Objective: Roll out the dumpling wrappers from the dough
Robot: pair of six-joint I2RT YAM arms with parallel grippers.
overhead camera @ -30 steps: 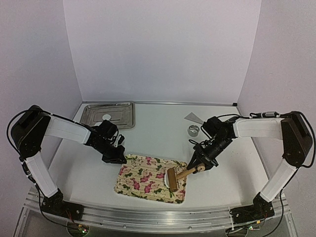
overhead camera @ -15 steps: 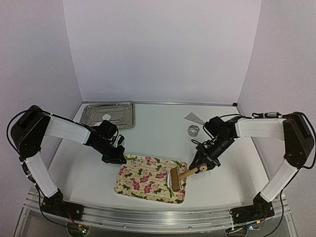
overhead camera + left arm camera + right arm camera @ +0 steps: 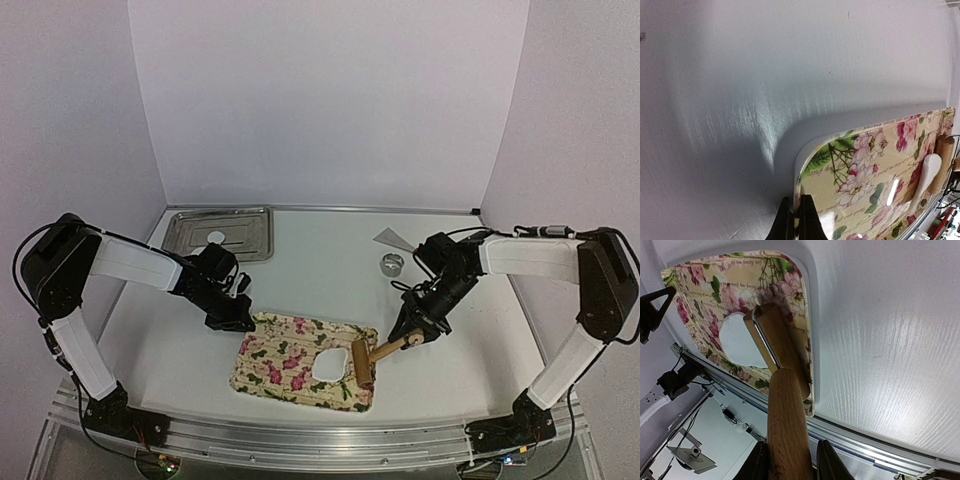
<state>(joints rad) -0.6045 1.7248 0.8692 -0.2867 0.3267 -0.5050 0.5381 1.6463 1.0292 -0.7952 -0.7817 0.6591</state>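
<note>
A flattened white sheet of dough [image 3: 327, 365] lies on the floral board [image 3: 280, 360]. The wooden roller [image 3: 361, 358] rests on the board just right of the dough, near the board's right edge. My right gripper [image 3: 408, 336] is shut on the roller's handle [image 3: 786, 425], with the roller head [image 3: 775, 337] touching the dough [image 3: 739, 340]. My left gripper [image 3: 240, 322] is shut on the board's far left edge [image 3: 801, 197], its fingertips [image 3: 807, 220] pinching the rim. One dumpling wrapper [image 3: 216, 237] lies in the metal tray [image 3: 250, 232].
The metal ring cutter [image 3: 391, 264] stands on the table behind my right gripper, and a grey scraper [image 3: 392, 238] lies beyond it. The metal tray sits at the back left. The table's metal front rail [image 3: 880, 445] runs close to the board's near edge.
The right gripper has drawn the roller to the right, off the dough, so the flattened white sheet now shows. The left gripper has kept its hold on the board.
</note>
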